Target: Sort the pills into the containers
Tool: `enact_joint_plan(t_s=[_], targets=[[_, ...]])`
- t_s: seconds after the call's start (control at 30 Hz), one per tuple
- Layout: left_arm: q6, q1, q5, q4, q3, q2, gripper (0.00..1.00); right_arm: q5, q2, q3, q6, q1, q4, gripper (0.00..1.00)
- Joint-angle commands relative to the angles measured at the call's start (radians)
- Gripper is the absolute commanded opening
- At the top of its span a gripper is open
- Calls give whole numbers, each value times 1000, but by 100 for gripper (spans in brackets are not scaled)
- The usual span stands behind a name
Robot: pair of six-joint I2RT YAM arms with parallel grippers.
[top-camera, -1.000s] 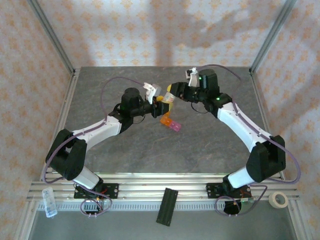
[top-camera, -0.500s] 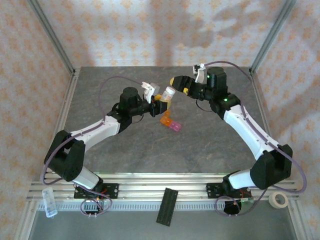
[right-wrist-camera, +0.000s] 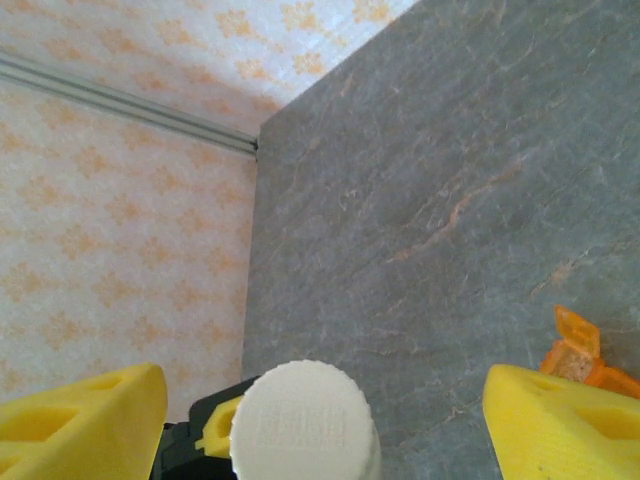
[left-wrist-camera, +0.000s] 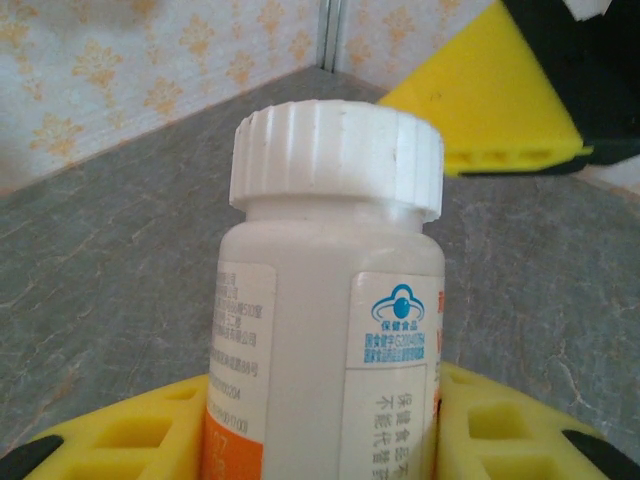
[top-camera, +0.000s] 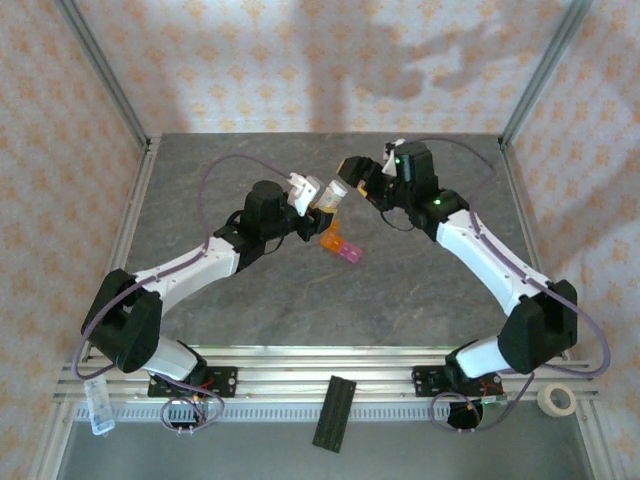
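Observation:
A white pill bottle [left-wrist-camera: 330, 300] with a ribbed white cap [left-wrist-camera: 338, 160] stands upright between the yellow fingers [left-wrist-camera: 130, 440] of my left gripper [left-wrist-camera: 330, 440], which is shut on its body. In the top view the bottle [top-camera: 335, 191] is held above the table's far middle by the left gripper [top-camera: 320, 204]. My right gripper [top-camera: 356, 174] hangs open just beyond the cap. From the right wrist, the cap [right-wrist-camera: 305, 420] lies between its two spread yellow fingers [right-wrist-camera: 560, 420], touching neither. The containers [top-camera: 340, 246], an orange and a pink cube joined, lie on the table under the bottle. The pills are hidden.
The grey stone tabletop [top-camera: 400, 290] is fenced by patterned walls and metal posts. The orange compartment [right-wrist-camera: 580, 350] shows at the right edge of the right wrist view. A black strip [top-camera: 334, 411], a tape roll [top-camera: 556, 399] and a clear case [top-camera: 98, 403] lie by the front rail.
My right gripper, shut at the bottle's cap a second ago, opened and drew back, then came close to the cap again with its jaws spread. The left gripper kept the bottle and shifted slightly.

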Motion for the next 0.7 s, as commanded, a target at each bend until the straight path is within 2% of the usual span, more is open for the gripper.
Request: enact_joint_plan(t_s=[0.0, 0.23, 0.47, 0.53, 0.67], targets=[[36, -14, -28, -3, -1, -12, 0, 47, 23, 13, 23, 24, 4, 82], [36, -20, -23, -6, -1, -12, 0, 46, 60, 23, 25, 44, 22, 79], [32, -24, -22, 2, 6, 3, 0, 13, 94, 56, 17, 56, 22, 70], [28, -26, -19, 6, 8, 6, 0, 13, 94, 53, 13, 58, 22, 64], [19, -25, -20, 13, 13, 16, 0, 25, 80, 37, 0, 57, 23, 42]])
